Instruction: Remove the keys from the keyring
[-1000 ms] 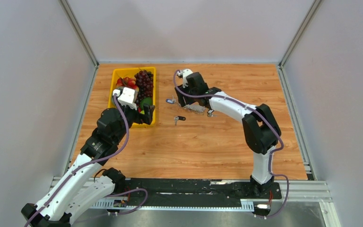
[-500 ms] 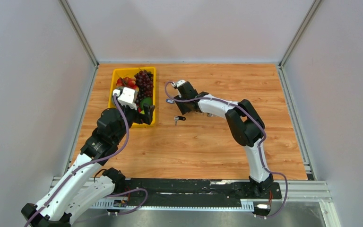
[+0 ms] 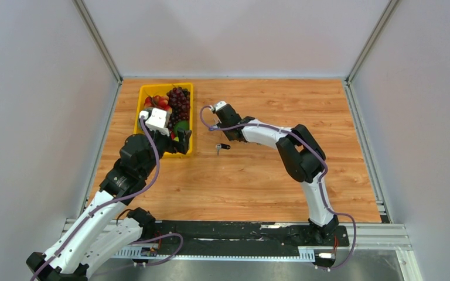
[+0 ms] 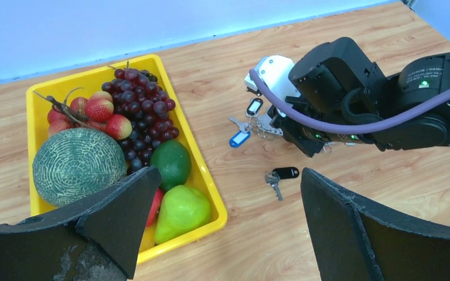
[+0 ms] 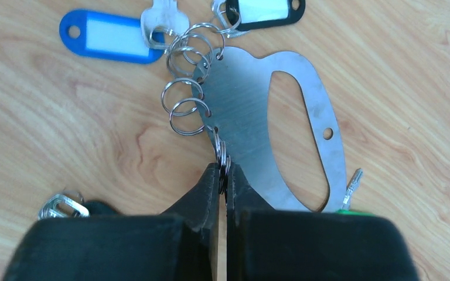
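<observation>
grip: right gripper (image 5: 223, 177) pinching small wire split ring (image 5: 221, 153) of flat grey slotted steel keyring (image 5: 240, 105), probably to work it free | left gripper (image 4: 229, 181) spread, idle

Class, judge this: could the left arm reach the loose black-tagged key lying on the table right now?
Probably yes. The left pincer hangs open, facing the black-tagged key, with bare table between them. The right arm sits just beyond the key, not across the path.

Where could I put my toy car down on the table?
The table is bare right of the right arm, up to the wall, and from the loose key to the arm bases. Crowded between tray and right arm: keys, keyring.
</observation>
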Motion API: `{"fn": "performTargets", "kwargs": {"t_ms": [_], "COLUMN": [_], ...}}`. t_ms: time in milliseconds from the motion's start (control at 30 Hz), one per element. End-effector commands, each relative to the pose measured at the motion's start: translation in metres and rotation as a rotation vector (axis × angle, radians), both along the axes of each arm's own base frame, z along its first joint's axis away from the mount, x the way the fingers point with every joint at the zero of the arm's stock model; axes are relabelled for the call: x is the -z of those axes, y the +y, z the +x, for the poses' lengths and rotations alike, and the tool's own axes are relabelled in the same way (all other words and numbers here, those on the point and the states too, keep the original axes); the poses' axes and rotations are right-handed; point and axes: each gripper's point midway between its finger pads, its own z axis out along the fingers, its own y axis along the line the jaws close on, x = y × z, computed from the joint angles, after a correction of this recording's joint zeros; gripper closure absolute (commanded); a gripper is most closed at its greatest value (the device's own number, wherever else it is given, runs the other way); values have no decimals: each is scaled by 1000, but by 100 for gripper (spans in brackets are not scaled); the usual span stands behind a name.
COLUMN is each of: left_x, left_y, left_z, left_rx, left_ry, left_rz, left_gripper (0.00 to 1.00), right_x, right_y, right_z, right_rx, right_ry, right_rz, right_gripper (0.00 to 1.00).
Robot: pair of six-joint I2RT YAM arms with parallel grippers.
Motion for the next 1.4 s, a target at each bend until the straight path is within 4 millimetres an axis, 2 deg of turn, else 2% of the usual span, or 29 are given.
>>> {"fn": "performTargets", "kwargs": {"t_ms": [0, 167, 433, 467, 700, 900, 1033, 1100, 1367], "left_x": [-9, -9, -7, -8, -4, -7, -15, -17, -29], "left_y": [2, 2, 1, -1, -17, -39, -54, -59, -76], "left_z": [1, 1, 1, 0, -5, -14, -31, -38, -59], "left_rx": [-5, -7, 0, 15, 117, 251, 383, 426, 577], "left_ry": [-39, -40, -37, -39, -63, -133, -227, -257, -312], "left_rz": [-4, -3, 1, 3, 19, -12, -34, -40, -67], "left_gripper": [0, 0, 0, 0, 0, 0, 0, 0, 14], "right_x": [-38, -87, -166, -185, -273, -333, -348, -350, -346], "right_y": [1, -1, -14, -17, -16, -12, -16, -16, -14], "right_z": [-8, -20, -63, -71, -124, -170, -183, -188, -206], "right_rx": [-19, -26, -131, -150, -330, -512, -553, -572, -674], "right_ry": [-64, -120, -196, -222, -312, -360, -386, -388, -380], "right_rz": [19, 120, 280, 311, 527, 685, 716, 720, 727], "right_gripper": [100, 100, 100, 100, 100, 100, 100, 100, 100]}}
